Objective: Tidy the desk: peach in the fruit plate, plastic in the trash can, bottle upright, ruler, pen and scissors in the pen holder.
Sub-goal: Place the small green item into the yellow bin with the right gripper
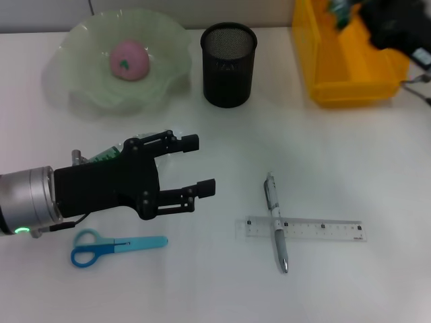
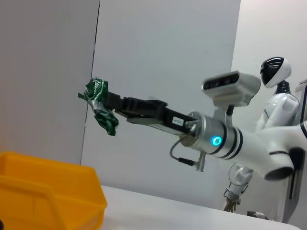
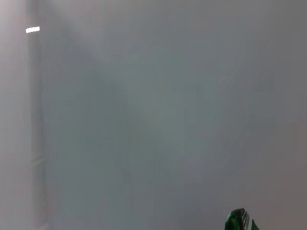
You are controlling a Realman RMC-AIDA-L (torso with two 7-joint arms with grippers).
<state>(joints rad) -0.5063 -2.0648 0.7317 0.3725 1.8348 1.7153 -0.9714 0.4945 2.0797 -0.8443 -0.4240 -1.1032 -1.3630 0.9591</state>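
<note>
White counter, tidy-up half done.
Crumpled green plastic wrapper (image 2: 101, 106) is pinched in the right tool (image 2: 109, 101) above the yellow plastic bin (image 1: 350, 64). Pink peach (image 1: 129, 59) sits in the pale green glass plate (image 1: 81, 74). Left tool (image 1: 202, 165), fingers spread, hovers above blue-handled scissors (image 1: 114, 246); silver pen (image 1: 275, 221) crosses the clear ruler (image 1: 316, 229).

In the head view the left gripper (image 1: 195, 165) covers most of a green thing (image 1: 108, 153) just beside it, so I cannot tell what it is. The yellow bin (image 1: 350, 64) is cut by the top edge, and the right gripper (image 1: 377, 20) above it is cut too. The right wrist view shows only a corner of the green plastic (image 3: 238, 221).
</note>
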